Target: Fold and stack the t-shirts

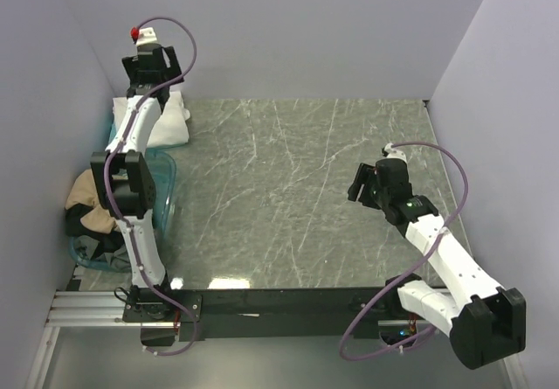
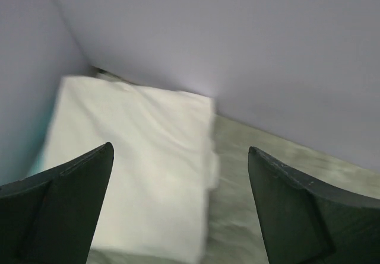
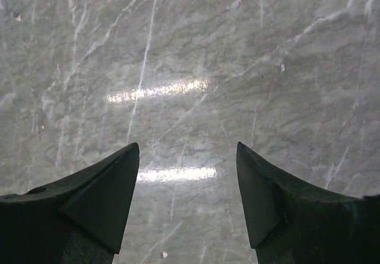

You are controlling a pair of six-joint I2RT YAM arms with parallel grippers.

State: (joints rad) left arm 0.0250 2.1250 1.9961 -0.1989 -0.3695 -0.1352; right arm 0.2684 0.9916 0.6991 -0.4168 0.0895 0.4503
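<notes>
Hovering wide-open, left fingers [image 2: 59, 204] above white t-shirt [image 2: 136, 169]; right fingers [image 3: 101, 204] parted, empty.

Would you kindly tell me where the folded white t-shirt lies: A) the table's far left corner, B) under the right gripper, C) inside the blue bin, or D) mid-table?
A: the white t-shirt lies by the walls at the far left corner of the table, below the open left gripper.

white t-shirt [image 2: 136, 157], grey-green marbled table [image 3: 190, 50], tan t-shirt [image 1: 87, 192]
</notes>
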